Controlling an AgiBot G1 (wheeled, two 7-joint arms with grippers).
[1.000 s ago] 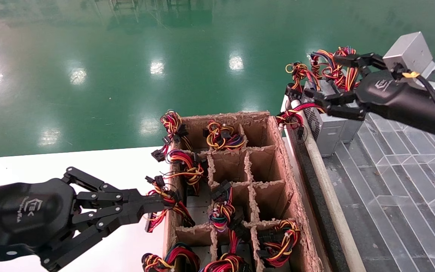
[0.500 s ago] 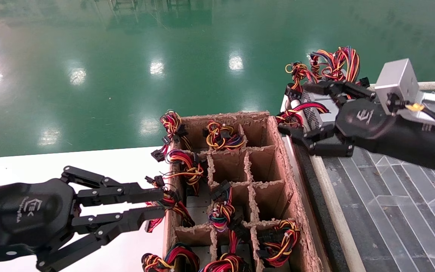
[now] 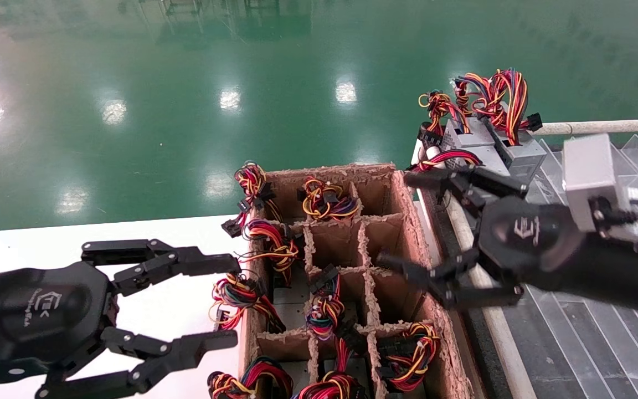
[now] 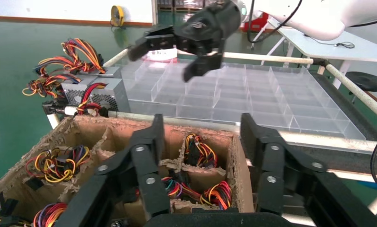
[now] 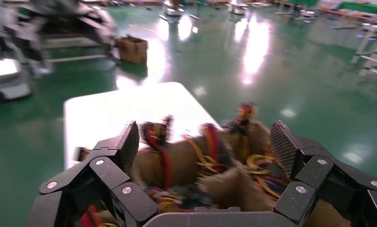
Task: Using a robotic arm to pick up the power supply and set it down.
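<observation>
left gripper (image 3: 225, 299): jaws partly open, raised, near side | right gripper (image 3: 407, 221): jaws spread wide, raised

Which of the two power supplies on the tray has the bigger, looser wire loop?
The far one, nearer the tray's back rail: its red-orange loop arches high, while the neighbour carries a tighter bundle.

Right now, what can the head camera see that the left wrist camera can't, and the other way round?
Only the head view shows the white table and the whole left hand, open beside the box. Only the left wrist view shows the full spread of clear plastic trays and a yellow fan far off. Both show the cardboard box of wire bundles, the power supplies by the rail, and the open right hand.
</observation>
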